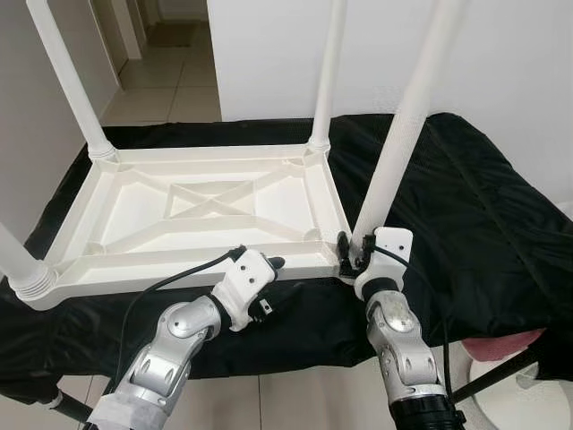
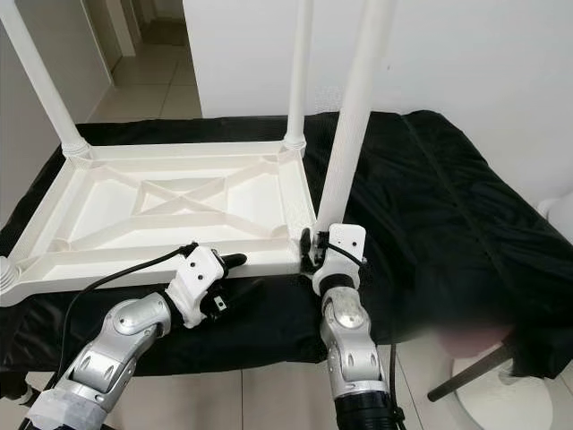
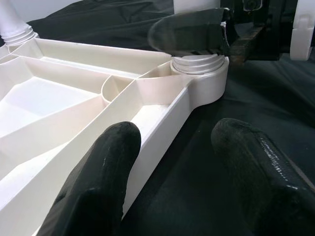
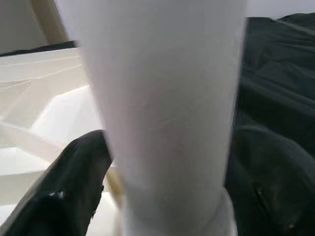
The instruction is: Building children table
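Right claw (image 1: pixel 351 253) is clamped round the near-right leg (image 1: pixel 405 125), which stands straight up from its corner socket. Left claw (image 1: pixel 269 265), unclenched, straddles the table's near rim (image 1: pixel 179 269).

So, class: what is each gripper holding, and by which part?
The right gripper grips the near-right table leg low down, just above its socket. The left gripper holds nothing; its open fingers straddle the tabletop's near rim.
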### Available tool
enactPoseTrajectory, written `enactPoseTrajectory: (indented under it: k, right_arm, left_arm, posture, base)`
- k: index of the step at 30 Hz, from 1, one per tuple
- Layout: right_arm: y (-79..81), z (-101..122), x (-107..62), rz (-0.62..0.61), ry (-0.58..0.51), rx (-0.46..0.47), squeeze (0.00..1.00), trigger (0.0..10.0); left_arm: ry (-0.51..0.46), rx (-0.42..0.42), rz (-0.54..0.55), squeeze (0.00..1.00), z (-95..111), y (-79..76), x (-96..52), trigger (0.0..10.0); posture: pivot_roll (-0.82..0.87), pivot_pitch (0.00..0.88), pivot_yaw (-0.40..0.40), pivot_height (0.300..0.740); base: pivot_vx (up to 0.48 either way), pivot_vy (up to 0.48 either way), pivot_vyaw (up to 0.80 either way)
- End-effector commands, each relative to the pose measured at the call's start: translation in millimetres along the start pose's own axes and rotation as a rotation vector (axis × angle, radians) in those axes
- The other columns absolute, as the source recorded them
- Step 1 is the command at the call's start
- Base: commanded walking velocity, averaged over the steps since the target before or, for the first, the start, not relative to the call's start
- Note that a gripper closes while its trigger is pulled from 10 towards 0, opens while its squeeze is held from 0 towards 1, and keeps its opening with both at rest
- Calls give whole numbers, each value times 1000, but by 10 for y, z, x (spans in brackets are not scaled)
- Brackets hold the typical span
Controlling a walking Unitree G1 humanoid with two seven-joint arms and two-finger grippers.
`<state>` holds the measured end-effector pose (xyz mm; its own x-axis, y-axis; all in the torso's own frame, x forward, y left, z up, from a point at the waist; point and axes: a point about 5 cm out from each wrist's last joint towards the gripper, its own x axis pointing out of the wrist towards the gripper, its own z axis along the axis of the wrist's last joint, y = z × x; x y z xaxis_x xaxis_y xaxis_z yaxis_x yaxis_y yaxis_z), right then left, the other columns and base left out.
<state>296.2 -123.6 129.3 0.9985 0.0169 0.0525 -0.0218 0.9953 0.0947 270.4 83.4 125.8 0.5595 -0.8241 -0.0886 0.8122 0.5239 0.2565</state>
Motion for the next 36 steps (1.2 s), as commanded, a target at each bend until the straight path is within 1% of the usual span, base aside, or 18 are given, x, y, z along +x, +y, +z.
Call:
enactPoseTrajectory:
  k: [1, 2, 4, 6, 8, 9, 10, 11, 12, 16, 18, 20, 21, 25, 30, 36]
  right_arm:
    - [27, -4, -19, 29, -4, 16, 1000, 10000]
    - [13, -5, -20, 48, -1, 14, 1000, 10000]
    - [-80, -1, -12, 103, 3, 18, 1000, 10000]
    - [-130, 20, -9, 157, -3, 14, 1000, 10000]
    - [-142, 29, -10, 173, -8, 7, 1000, 10000]
    - [-185, 30, -4, 193, -6, 2, 871, 10000]
    - [-185, 30, -4, 193, -6, 2, 871, 10000]
    - [-225, 32, -2, 222, -9, -22, 396, 10000]
    - [-276, 34, 3, 273, -7, -52, 0, 10000]
    - [-319, 42, 19, 317, -6, -77, 0, 10000]
    - [-374, 51, 64, 337, -1, -96, 0, 10000]
    - [-394, 49, 82, 348, -1, -109, 0, 10000]
    - [-401, 42, 93, 373, -1, -117, 0, 10000]
    - [-405, 31, 101, 407, 1, -125, 0, 10000]
    - [-400, 23, 145, 527, 7, -158, 0, 10000]
    - [-404, 19, 191, 563, 15, -174, 0, 10000]
  left_arm:
    - [7, 10, 47, 0, 4, 10, -8, 10000]
    - [6, 10, 47, 0, 5, 5, -3, 10000]
    - [6, 10, 44, 0, 1, -4, 3, 10000]
    - [6, 9, 44, 0, 0, -8, 9, 10000]
    - [6, 9, 43, 0, 1, -9, 12, 10000]
    - [5, 8, 43, 0, 2, -12, 17, 10000]
    - [5, 8, 43, 0, 2, -12, 17, 10000]
    - [4, 8, 41, 0, 3, -15, 20, 10000]
    - [3, 7, 38, 0, 3, -22, 26, 10000]
    - [3, 8, 33, 0, 2, -28, 28, 10000]
    - [3, 7, 34, 0, 2, -28, 33, 10000]
    - [2, 5, 35, 0, 3, -29, 35, 10000]
    - [1, 3, 35, 0, 1, -37, 36, 10000]
    - [1, 1, 34, 0, -4, -49, 35, 10000]
    - [1, -7, 33, 0, 0, -16, 18, 10000]
    - [-1, -7, 31, 0, 9, -9, 26, 10000]
  posture:
    - [1, 0, 5, 740]
    - [1, 0, 4, 740]
    - [3, 0, 1, 740]
    - [0, 0, 1, 740]
    - [0, 0, 1, 740]
    - [-4, 0, 1, 740]
    - [-4, 0, 1, 740]
    - [-4, 0, 1, 740]
    - [-7, 0, 1, 740]
    - [-9, 0, 0, 740]
    - [-8, 0, -3, 740]
    - [-8, 0, -3, 740]
    - [-6, 0, -3, 740]
    - [-6, 0, -3, 740]
    - [-14, 0, 15, 740]
    - [-15, 0, 19, 740]
  base:
    - [0, 0, 0]
    - [0, 0, 0]
    - [0, 0, 0]
    - [0, 0, 0]
    - [0, 0, 0]
    - [0, 0, 0]
    - [0, 0, 0]
    - [0, 0, 0]
    - [0, 0, 0]
    - [0, 0, 0]
    - [0, 0, 0]
    - [0, 0, 0]
    - [0, 0, 0]
    - [0, 0, 0]
    - [0, 0, 0]
    - [0, 0, 0]
